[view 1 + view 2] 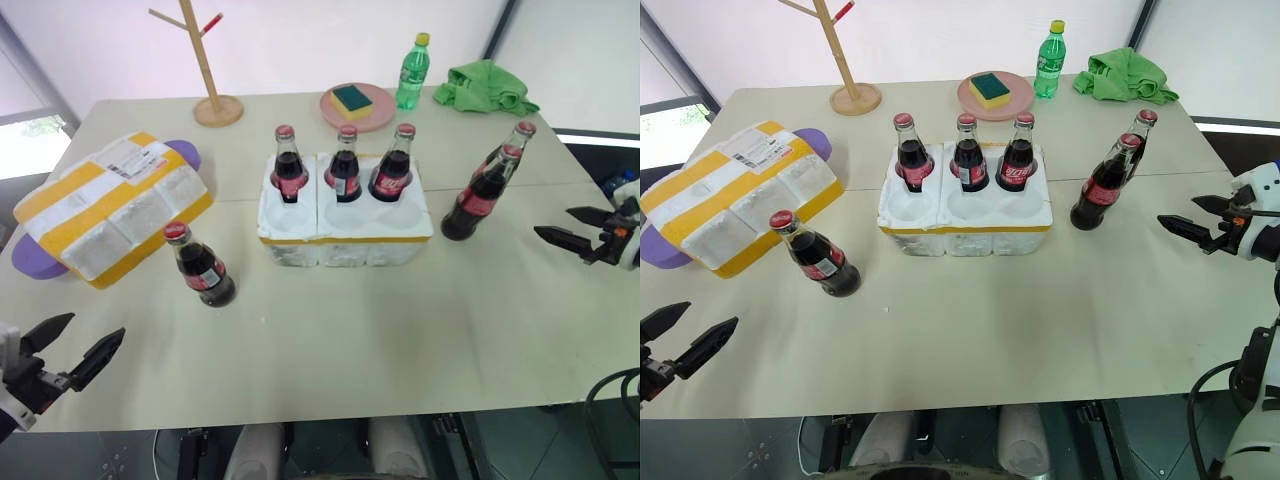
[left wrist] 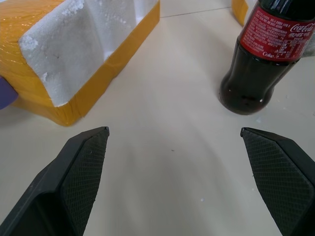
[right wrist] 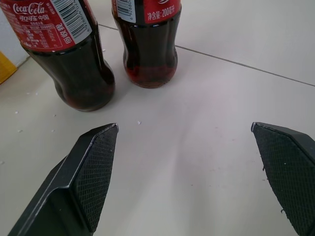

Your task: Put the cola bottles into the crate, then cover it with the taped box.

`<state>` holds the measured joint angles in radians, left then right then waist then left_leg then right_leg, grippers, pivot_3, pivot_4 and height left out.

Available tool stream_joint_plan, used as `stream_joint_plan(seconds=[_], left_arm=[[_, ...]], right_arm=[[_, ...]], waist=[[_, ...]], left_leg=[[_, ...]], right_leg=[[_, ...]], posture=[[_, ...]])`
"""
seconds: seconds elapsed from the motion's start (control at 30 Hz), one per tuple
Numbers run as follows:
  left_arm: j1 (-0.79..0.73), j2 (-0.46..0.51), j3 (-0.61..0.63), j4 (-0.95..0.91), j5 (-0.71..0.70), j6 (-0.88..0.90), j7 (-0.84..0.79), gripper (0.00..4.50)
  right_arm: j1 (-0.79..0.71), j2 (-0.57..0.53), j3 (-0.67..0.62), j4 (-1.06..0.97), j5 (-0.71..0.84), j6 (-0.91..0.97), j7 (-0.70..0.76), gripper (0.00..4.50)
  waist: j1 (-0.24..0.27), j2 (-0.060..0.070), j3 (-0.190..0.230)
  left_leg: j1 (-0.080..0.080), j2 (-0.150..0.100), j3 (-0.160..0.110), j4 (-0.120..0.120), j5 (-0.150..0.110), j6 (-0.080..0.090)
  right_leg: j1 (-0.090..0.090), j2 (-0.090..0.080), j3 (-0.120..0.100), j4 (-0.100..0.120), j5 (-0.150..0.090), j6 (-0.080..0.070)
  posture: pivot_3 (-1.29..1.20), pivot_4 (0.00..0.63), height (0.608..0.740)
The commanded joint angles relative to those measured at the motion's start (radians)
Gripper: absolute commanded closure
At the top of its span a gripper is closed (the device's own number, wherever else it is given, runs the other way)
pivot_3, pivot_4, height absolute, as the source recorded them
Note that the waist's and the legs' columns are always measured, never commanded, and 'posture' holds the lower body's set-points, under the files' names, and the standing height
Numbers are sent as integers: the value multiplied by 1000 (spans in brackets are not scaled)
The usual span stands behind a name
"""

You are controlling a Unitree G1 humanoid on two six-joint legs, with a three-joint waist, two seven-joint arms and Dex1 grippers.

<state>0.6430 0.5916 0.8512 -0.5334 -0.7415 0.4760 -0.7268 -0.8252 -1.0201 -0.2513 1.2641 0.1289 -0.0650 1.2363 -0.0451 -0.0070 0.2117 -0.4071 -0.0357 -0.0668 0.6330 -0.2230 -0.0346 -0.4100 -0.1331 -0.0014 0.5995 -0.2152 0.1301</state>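
Both pincers gape wide, empty — one bottle [image 1: 203, 268] just ahead of the left pincer [image 1: 72, 345], two bottles [image 3: 118, 42] before the right pincer [image 1: 577, 228].

A red label on a cola bottle [image 2: 266, 59] standing on the table reads "Coca-Cola" in white script, with "Coke" beneath it near the lower edge. Of the pair of cola bottles [image 3: 74, 54] seen from the right wrist, one label carries "Coca-Cola" above Chinese characters and a barcode; the other bottle [image 3: 147, 44] shows "200" among Chinese print (fine lines unreadable). The shipping label [image 1: 135, 158] on the taped box [image 1: 110, 210] is illegible.
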Motion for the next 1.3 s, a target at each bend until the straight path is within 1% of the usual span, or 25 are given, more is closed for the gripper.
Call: stream_joint_plan(seconds=[0.03, 0.4, 0.63, 0.73, 0.9, 1.0, 1.13, 1.2, 1.3], left_arm=[[0, 9, 33, -20, -10, -9, 3, 12], [-22, 22, 46, -10, -31, 20, 28, 12], [-53, 31, 22, -29, -43, 21, 37, 12], [-58, 38, 8, -32, -47, 29, 29, 12], [-92, 71, -3, -27, -91, 69, 16, 12], [-133, 123, -46, -9, -78, 72, -25, 12], [-202, 168, -98, 21, -77, 81, -52, 12], [-239, 189, -127, 35, -74, 85, -69, 12], [-273, 217, -164, 53, -65, 85, -105, 12]], right_arm=[[-22, -11, -12, -2, 6, -6, 4, 62], [-23, -8, -14, 0, 8, 13, -1, 62], [-30, -13, -6, -6, -5, -8, -28, 62], [-18, -28, -10, -10, -3, -5, -16, 62], [-1, -56, -18, -27, 9, 2, 29, 62], [36, -102, -17, -73, 26, 21, 158, 62], [119, -140, -11, -196, 61, 73, 320, 62], [225, -167, 4, -359, 143, 146, 369, 62], [437, -215, -11, -686, 319, 304, 378, 62]], waist=[[0, 0, 0], [0, 0, 0], [0, 0, 0], [0, 0, 0], [1, 0, 0], [5, 0, 0], [0, 1, -1], [0, 1, -1], [-1, 1, -1]], left_leg=[[0, 0, 0, 0, 0, 0], [1, 0, 0, 0, 0, 0], [1, 0, 0, 0, 0, 0], [1, 0, 1, 1, 0, 0], [1, 0, 1, 1, 0, 0], [1, 0, 1, 2, 0, 0], [1, 0, 2, 3, 0, 0], [2, 1, 2, 4, 0, 0], [4, 1, 3, 5, 0, 0]], right_leg=[[0, 0, 0, 0, 0, 0], [0, 0, 0, 1, 0, 0], [1, 0, 1, 1, 0, 0], [1, 0, 1, 2, 0, 0], [1, 0, 1, 3, 0, 0], [1, 0, 1, 3, 0, 0], [1, 0, 1, 5, 0, 0], [1, 0, 1, 6, 0, 0], [0, 0, 3, 12, -1, 1]], posture=[[0, 150, 740], [0, 150, 740], [0, 150, 740], [0, 150, 740], [0, 150, 740], [0, 150, 740], [0, 150, 740], [0, 150, 740], [0, 150, 740]])
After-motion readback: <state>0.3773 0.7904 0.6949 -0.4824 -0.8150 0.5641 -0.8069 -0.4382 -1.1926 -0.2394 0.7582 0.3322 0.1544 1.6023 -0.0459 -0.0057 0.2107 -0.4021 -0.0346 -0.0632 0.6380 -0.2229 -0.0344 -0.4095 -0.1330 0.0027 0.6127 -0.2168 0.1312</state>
